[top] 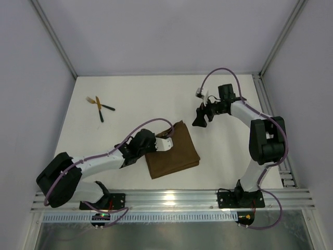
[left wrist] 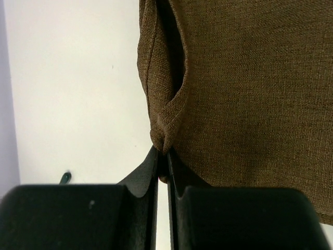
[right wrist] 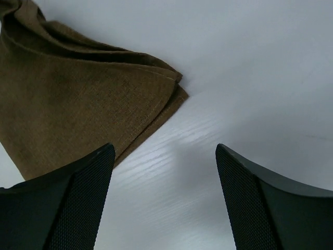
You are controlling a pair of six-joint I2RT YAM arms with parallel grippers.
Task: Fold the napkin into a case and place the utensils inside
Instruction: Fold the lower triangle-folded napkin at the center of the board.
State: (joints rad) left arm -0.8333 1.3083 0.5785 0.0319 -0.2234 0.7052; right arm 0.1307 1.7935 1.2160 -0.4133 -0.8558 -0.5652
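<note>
We're pinching the napkin (left wrist: 250,94) hem with our left hand (left wrist: 163,156) to fold it, right hand (right wrist: 164,151) spread wide, staying clear.

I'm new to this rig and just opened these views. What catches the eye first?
The folded brown napkin at centre, its edge pinched by the left gripper. The right gripper hangs open just beyond it, and the two gold-headed utensils lie together at the far left.
</note>
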